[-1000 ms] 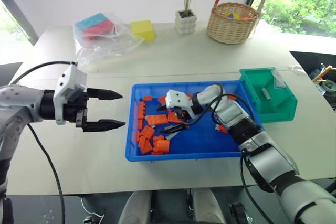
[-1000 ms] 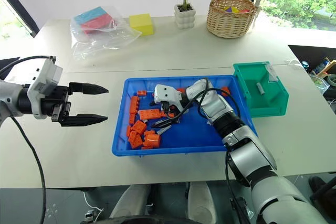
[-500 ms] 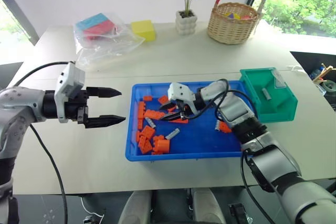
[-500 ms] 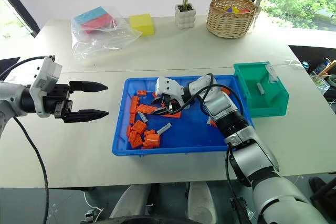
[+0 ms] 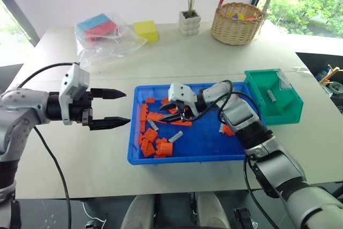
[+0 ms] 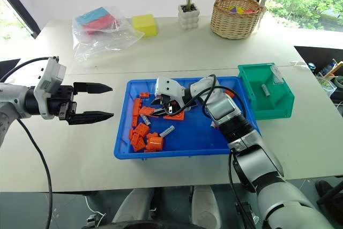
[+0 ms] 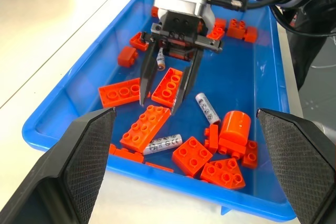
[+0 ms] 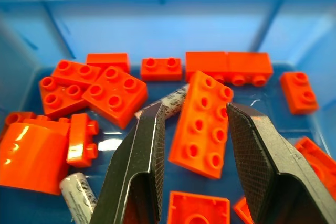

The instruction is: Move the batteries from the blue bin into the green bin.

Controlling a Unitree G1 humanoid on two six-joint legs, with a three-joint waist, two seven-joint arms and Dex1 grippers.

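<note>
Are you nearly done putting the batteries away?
Not yet. One battery already lies in the green bin. Nothing is in hand: the right gripper hovers open over orange bricks in the blue bin. At least two batteries are left there.

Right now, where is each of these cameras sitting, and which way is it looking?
Left eye view: on the head, looking forward and down at the table; both arms, left gripper, right gripper over the blue bin.
Right eye view: beside it, same scene.
Left wrist view: along its fingers toward the right gripper.
Right wrist view: along its fingers, at orange bricks, batteries.
Shared: the blue bin.
</note>
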